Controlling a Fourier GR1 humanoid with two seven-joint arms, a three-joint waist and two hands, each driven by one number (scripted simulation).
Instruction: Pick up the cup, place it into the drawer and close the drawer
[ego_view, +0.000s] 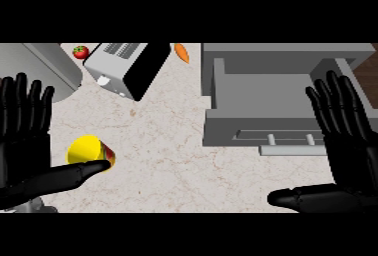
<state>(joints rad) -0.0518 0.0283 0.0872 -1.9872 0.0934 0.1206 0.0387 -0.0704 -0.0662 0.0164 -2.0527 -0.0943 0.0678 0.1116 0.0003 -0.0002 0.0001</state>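
Note:
A yellow cup with a red patch lies on the speckled counter at lower left. My left hand stands open beside it, fingers straight and pointing up, with its thumb reaching to the cup's lower right edge. The grey drawer is pulled open at the right, its inside bare and its handle facing me. My right hand is open too, fingers straight, held over the drawer's right side and hiding that corner.
A toaster lies at an angle at the back. A tomato sits to its left and a carrot to its right. A grey rounded vessel fills the back left corner.

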